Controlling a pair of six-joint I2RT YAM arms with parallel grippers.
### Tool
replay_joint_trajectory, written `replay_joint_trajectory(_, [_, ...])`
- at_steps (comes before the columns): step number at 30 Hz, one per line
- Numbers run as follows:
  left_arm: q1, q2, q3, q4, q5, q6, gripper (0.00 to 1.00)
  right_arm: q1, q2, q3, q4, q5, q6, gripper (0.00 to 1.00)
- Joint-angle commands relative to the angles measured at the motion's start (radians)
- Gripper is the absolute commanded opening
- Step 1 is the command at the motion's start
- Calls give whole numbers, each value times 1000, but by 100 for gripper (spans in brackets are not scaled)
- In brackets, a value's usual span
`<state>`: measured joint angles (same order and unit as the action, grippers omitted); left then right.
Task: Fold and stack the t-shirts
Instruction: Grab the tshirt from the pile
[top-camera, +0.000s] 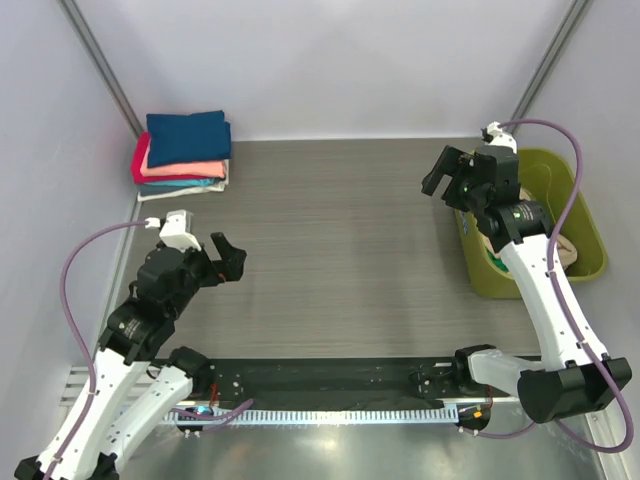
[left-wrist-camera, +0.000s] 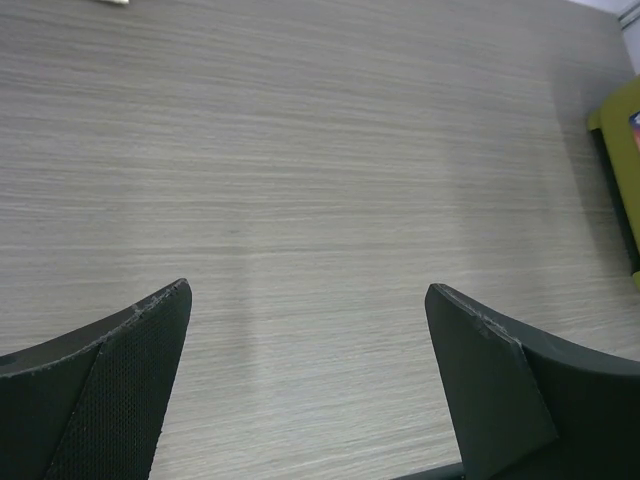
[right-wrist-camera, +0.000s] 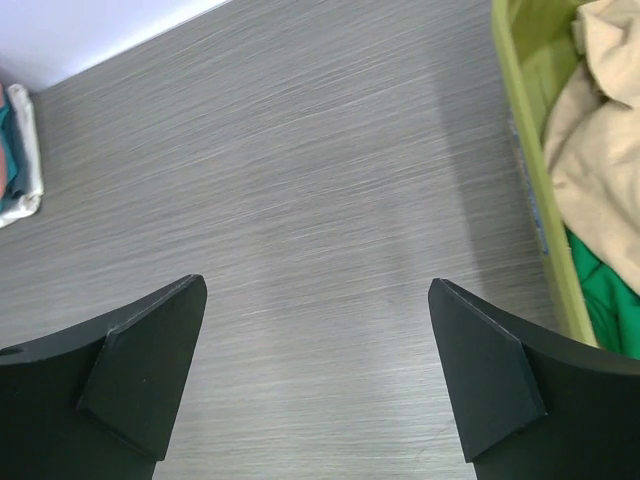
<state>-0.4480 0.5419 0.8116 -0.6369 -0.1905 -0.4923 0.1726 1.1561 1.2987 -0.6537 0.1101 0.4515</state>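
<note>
Now both pincers are gaping wide and empty while crumpled tees are lying in the lime-green tub (right-wrist-camera: 520, 150).
Inside the tub, the tan t-shirt (right-wrist-camera: 600, 130) is slumping over the emerald green t-shirt (right-wrist-camera: 603, 292); both are looking soft, light and limp, so pinching a raised fold seems best. The right pincer (right-wrist-camera: 317, 295) is hovering just beside the tub, angled down at the worktop (top-camera: 340, 230). The left pincer (top-camera: 230, 260) and the folded stack (top-camera: 183, 152) are sitting well apart from the tub.

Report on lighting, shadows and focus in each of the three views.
Top external: even, soft light, sharp throughout, with glare on the metal strip at the near edge. Left wrist: table grain crisp, a faint pale streak between the dark fingers. Right wrist: a soft shadow lies on the table beside the green tub.
</note>
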Motion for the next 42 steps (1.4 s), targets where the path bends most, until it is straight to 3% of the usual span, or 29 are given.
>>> replay_joint_trajectory(1, [6, 27, 34, 10, 23, -12, 100, -4, -15, 30, 5, 95, 3, 100])
replay_joint_trajectory(5, [6, -26, 32, 8, 136, -2, 100, -42, -10, 65, -1, 148, -8, 100])
replay_joint_trajectory(6, [5, -45, 31, 23, 246, 10, 100, -106, -6, 71, -4, 129, 2, 100])
replay_joint_trajectory(9, [5, -135, -20, 68, 315, 21, 100, -239, 16, 94, -3, 128, 22, 100])
replay_joint_trajectory(11, [5, -158, -63, 68, 249, 15, 100, -303, 43, 103, -4, 164, 46, 100])
replay_joint_trajectory(14, [6, -76, 35, -120, 106, -23, 100, -407, 137, 132, -35, 186, 55, 100])
replay_joint_trajectory(18, [3, -68, 52, -184, -27, -52, 100, -462, 293, 185, -99, 215, 55, 100])
replay_joint_trajectory(20, [5, -120, -39, -92, -15, -5, 100, -482, 364, 201, -112, 259, 65, 100])
replay_joint_trajectory(25, [5, -220, -71, -76, -52, 11, 100, -518, 493, 215, -106, 280, 79, 100])
replay_joint_trajectory(36, [3, -181, -65, -86, -1, 17, 99, -565, 792, 336, -60, 336, 87, 100])
replay_joint_trajectory(39, [3, -175, -65, -84, -6, 15, 99, -579, 823, 324, -18, 289, 99, 88])
replay_joint_trajectory(42, [3, -171, -66, -84, -6, 17, 99, -579, 818, 294, 32, 238, 101, 50])
